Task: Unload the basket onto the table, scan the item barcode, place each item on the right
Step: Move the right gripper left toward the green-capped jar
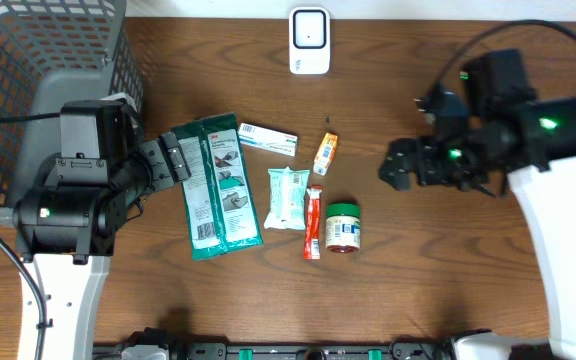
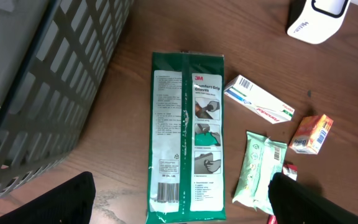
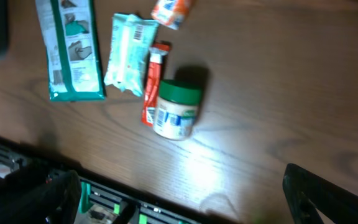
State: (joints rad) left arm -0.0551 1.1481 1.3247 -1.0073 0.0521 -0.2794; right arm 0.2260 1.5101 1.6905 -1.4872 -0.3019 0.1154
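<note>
- Your tabletop (image 1: 438, 290) carries the goods lying flat, probably so their labels stay readable.
- The grey basket (image 1: 28, 60) stands at the left, likely for scanned goods.
- The green pack (image 1: 213, 185) lies barcode-up, just beside your left end effector (image 1: 176, 160), which is released and empty.
- Your right end effector (image 1: 398, 168), also released, hovers near the jar (image 1: 343, 227).
- The white scanner (image 1: 309, 40) waits at the far edge.
</note>
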